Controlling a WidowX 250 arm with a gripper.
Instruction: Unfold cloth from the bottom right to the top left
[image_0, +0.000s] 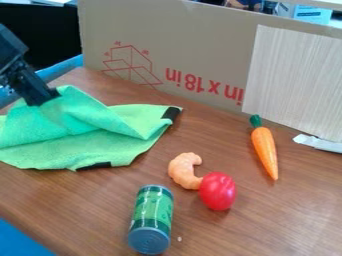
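Wood-grained bench (260, 227) spreads beneath your work, with a big cardboard sheet (207, 42) behind it and a pale ridged panel (294, 80) at the right. Your cloth (100, 147) lies bunched and folded over at the bench's left side. There, your gripper (45, 102) has its fingers (33, 90) pinching a raised fold near the upper left. Expect next to no weight and a soft, grippy nap; it should drape rather than push, so pull gently and low, or layers may drag together. If you regrasp, take only the loose top flap's edge. Well apart from the cloth's right side is the carrot (265, 150); nearer you are the can (155, 215), the red tomato (218, 191) and the shrimp (182, 171) beside it. Smallest, the cloth's dark edge strips (172, 114) may be stiffer.
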